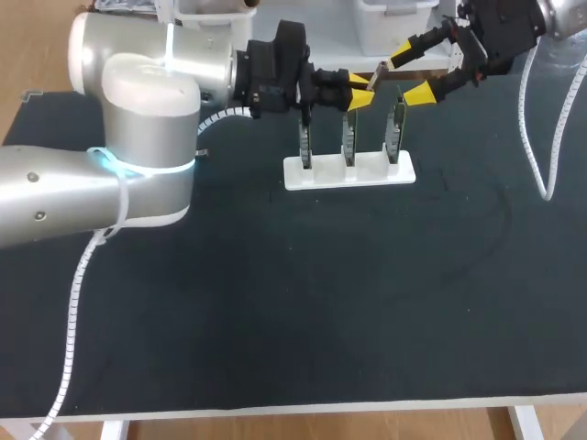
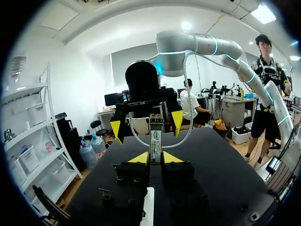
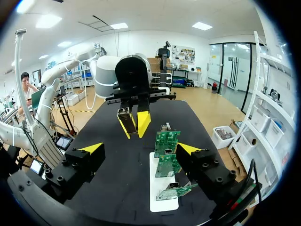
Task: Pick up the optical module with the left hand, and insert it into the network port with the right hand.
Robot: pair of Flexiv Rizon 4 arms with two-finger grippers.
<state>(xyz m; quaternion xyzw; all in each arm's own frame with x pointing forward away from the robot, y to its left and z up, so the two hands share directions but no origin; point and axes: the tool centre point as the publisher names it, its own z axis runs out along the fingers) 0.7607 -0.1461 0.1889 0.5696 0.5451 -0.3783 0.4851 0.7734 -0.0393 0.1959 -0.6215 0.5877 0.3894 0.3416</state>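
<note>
My left gripper hovers above the board stand, shut on a silver optical module that sticks out toward my right gripper. In the left wrist view the module stands upright between my yellow tips. Just beyond it is the right gripper, open, its fingers either side of the module's far end without touching it. From the right wrist, my open gripper faces the left gripper and its module. Three green port boards stand upright in a white stand.
The white stand with its boards lies below and slightly to one side of the two grippers. A white cable hangs from my right arm down to the dark mat. White bins sit past the table's far edge.
</note>
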